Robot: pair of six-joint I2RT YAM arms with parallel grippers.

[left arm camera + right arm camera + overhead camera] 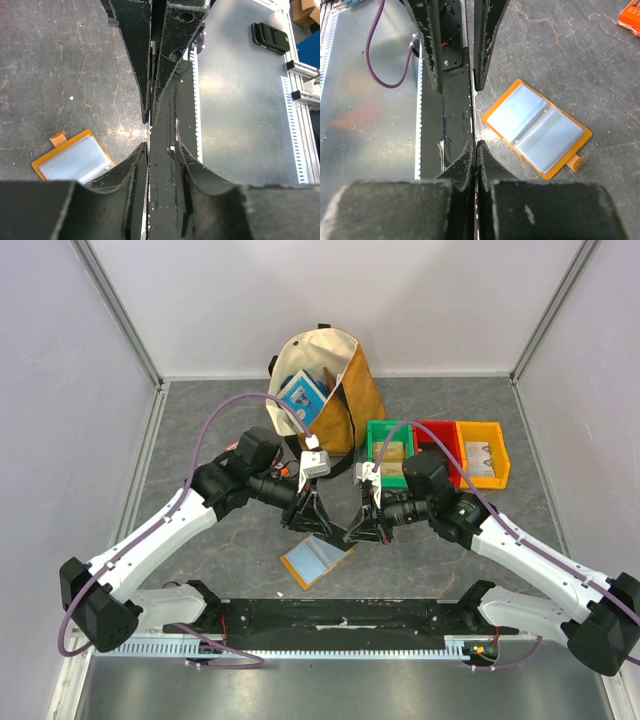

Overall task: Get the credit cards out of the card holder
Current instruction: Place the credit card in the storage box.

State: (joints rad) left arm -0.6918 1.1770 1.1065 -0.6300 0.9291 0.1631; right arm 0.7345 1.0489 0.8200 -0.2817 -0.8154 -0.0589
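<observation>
Now the right gripper [476, 144], pinched tight, and the left gripper [162, 148], with a small gap, hang tip to tip beside the card holder [316, 562]. I think the left should take the card that the right holds. The holder lies open on the table [580, 60]: orange, pale blue pockets [535, 127], little tab [578, 163].

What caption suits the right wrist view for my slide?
Right gripper pinching a thin card edge-on, left gripper open opposite, the card holder lying open on the table.
</observation>
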